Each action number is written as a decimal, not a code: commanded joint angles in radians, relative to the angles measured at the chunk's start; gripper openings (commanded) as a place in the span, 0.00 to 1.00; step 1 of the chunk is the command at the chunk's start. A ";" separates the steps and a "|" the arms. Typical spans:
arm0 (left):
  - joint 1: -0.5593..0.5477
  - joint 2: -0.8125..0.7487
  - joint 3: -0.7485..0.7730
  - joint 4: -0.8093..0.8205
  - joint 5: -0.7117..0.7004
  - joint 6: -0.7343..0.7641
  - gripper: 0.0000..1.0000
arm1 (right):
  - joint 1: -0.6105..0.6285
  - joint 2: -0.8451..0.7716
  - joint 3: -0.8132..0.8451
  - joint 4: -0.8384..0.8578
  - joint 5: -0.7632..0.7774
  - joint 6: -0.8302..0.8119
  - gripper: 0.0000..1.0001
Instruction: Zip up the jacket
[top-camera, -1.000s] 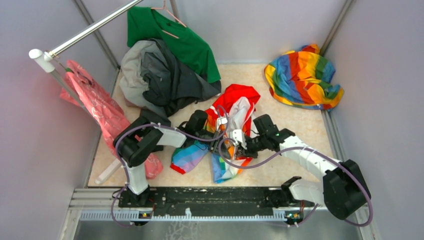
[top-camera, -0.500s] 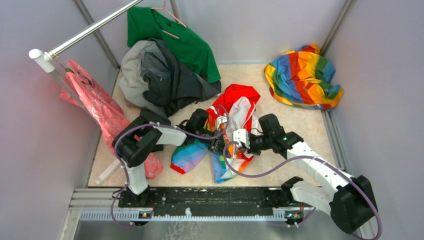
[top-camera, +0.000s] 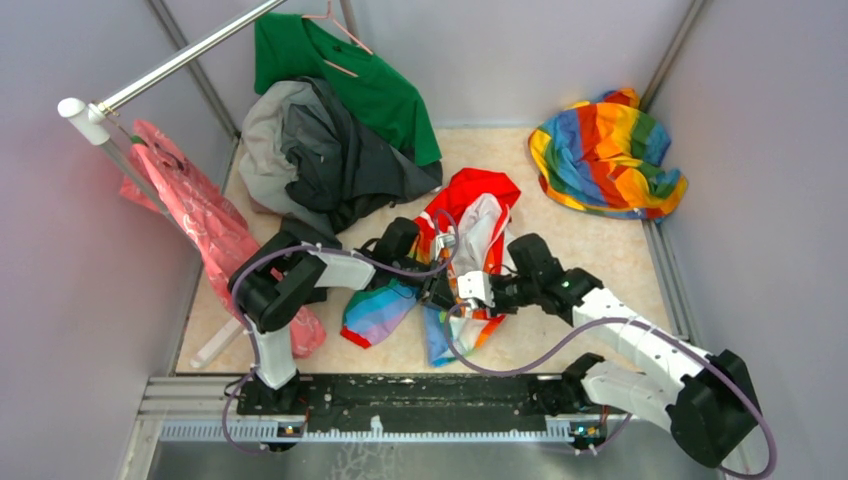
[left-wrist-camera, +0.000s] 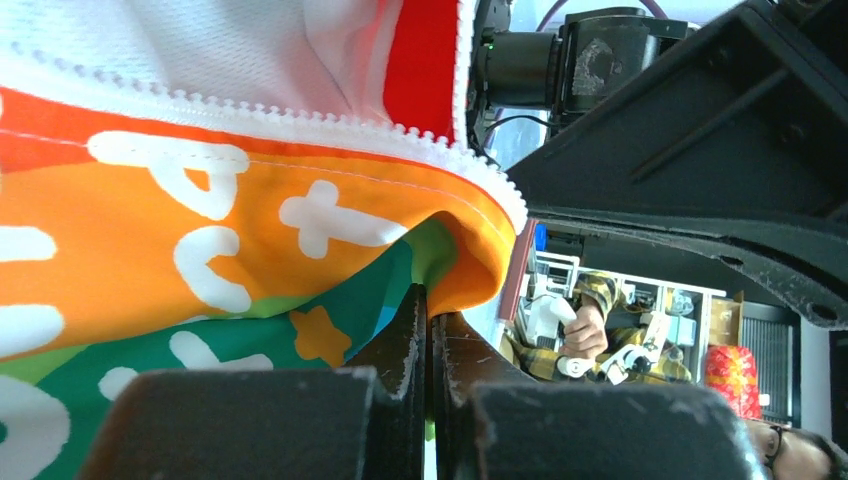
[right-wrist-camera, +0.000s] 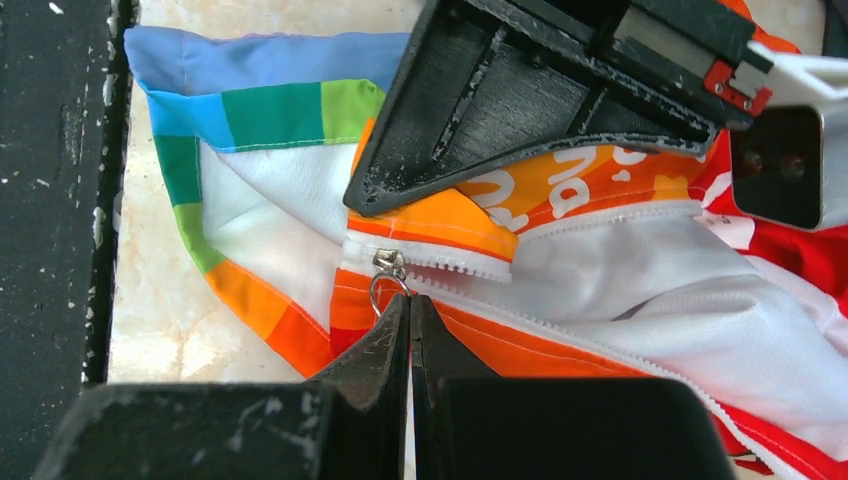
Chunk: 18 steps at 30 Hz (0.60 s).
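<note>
right gripper (right-wrist-camera: 410, 318): your black fingers are pressed together with no gap, and the small metal ring of the zipper pull (right-wrist-camera: 386, 282) is caught at their very tip. your left gripper (left-wrist-camera: 431, 335) is clamped flat too, pinching the orange, white-lettered edge of the jacket (top-camera: 486, 228) just beside the white plastic zipper teeth (right-wrist-camera: 440, 262). the jacket lies crumpled in the middle of the beige table (top-camera: 600, 250), with its red hood pointing away from you and its rainbow hem toward the arm bases. both grippers meet over its lower front.

around it you have a dark grey garment (top-camera: 340, 160) heaped at the far left under a green shirt (top-camera: 350, 70) on a pink hanger. a rainbow cloth (top-camera: 605, 155) is bunched in the far right corner, well apart from the jacket. a pink garment (top-camera: 200, 220) drapes off a metal rail (top-camera: 180, 60) with a white end cap.

in the right wrist view, the matte black body of the left gripper overhangs the orange panel and hides its upper part. from overhead, both wrists cover the zipper's lower end, so you cannot see the pull there.

the jacket's shell is smooth printed fabric in stripes of blue, green, yellow and orange. its lining is fine white mesh, showing between the two parted rows of teeth. the table surface is mottled and stone-like.
</note>
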 joint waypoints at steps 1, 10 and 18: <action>0.004 0.030 0.027 -0.024 -0.007 -0.001 0.00 | 0.059 -0.003 -0.009 0.052 0.068 -0.032 0.00; 0.016 0.039 0.015 0.036 -0.006 -0.044 0.00 | 0.094 0.000 -0.051 0.097 0.151 -0.044 0.07; 0.023 0.015 0.001 0.046 -0.007 -0.038 0.00 | 0.094 0.062 -0.017 0.065 0.106 0.011 0.16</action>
